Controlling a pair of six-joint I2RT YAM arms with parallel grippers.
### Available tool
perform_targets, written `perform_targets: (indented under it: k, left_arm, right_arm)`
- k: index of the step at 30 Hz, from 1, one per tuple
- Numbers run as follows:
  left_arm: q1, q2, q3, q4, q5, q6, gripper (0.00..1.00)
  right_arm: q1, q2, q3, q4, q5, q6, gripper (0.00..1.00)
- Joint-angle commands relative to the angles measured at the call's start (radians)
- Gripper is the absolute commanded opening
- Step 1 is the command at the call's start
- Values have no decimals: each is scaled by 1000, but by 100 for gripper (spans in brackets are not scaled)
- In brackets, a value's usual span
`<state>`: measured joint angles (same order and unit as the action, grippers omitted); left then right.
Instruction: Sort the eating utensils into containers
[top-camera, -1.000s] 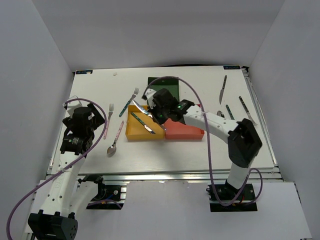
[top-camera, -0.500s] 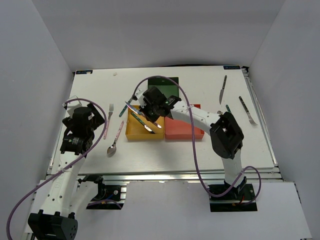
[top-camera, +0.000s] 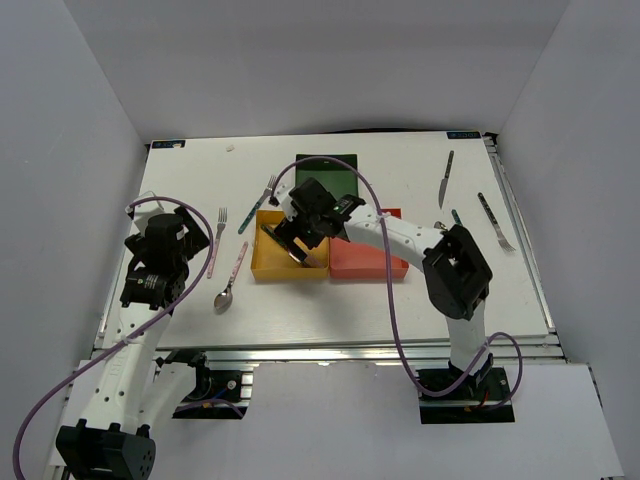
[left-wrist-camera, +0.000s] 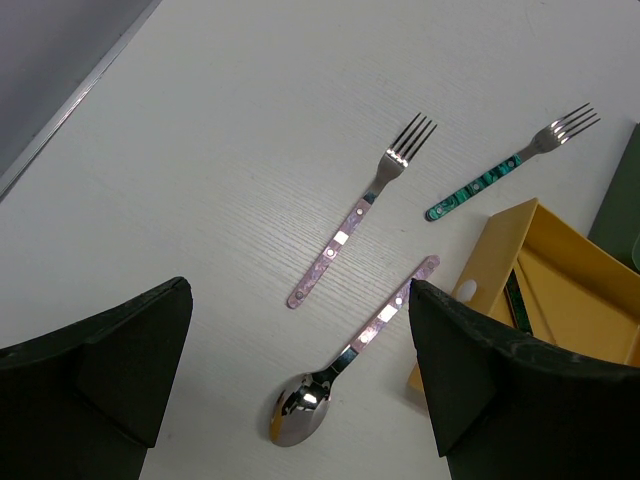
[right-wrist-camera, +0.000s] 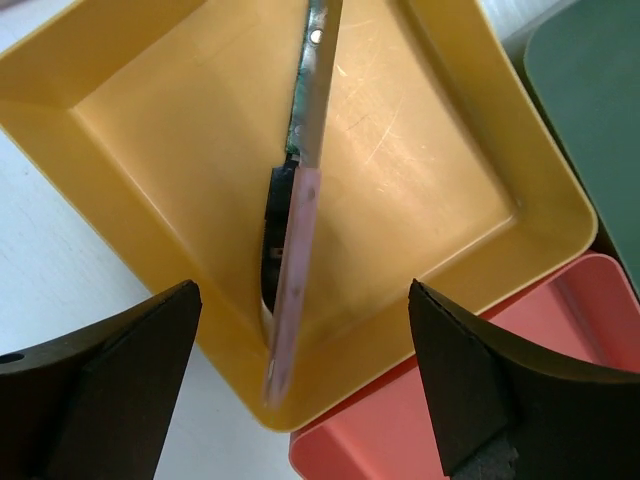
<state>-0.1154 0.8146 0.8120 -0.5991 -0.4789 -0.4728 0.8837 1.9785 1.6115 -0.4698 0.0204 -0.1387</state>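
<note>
My right claw (top-camera: 297, 235) hung over the yellow tray (top-camera: 268, 266), jaws spread wide and gripping nothing. Through its wrist camera I saw the pink-handled knife (right-wrist-camera: 297, 235) in the gap between my fingers (right-wrist-camera: 130, 350), touching neither of them. Its blade pointed into the tray and its handle reached toward the near rim. That handle end was blurred, so I could not tell whether the knife lay flat. It crossed a dark-handled utensil (right-wrist-camera: 271, 245) lying on the tray floor. The red tray (right-wrist-camera: 400, 430) sat just beside the yellow one, and the green tray (right-wrist-camera: 590, 120) sat behind them.

My left claw (top-camera: 165, 250) was also wide open and empty, held above the left part of the table (top-camera: 180, 170). Below it, outside any tray, lay a pink fork (left-wrist-camera: 355, 215), a teal fork (left-wrist-camera: 505, 170) and a pink spoon (left-wrist-camera: 345, 360), with the spoon's handle tip near the yellow tray's corner. Well apart, on the right side of the table, a slim knife (top-camera: 445, 180) and another utensil (top-camera: 496, 221) also lay unsorted.
</note>
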Motion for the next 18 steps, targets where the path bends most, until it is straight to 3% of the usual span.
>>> perform_targets:
  k: [1,6,9,12,18]
  left_arm:
    - [-4,-2,23,1,-7,-4,98]
    - [-3,-6,23,-1,-7,-4,98]
    - [-4,-18,19,1,-6,-4,98]
    - [-3,-25,16,1,-1,-6,98]
    - [-4,-32,18,-8,-16,-15,98]
  right_arm:
    - [-2,-87,14,16,19,-1,89]
    - [-23,-214,15,36,119,30,89]
    - [-98,-317,-48,53,134,59,89]
    - [-234,-450,-189,78,314,114,89]
    - [-827,-658,-424,109,270,427,89]
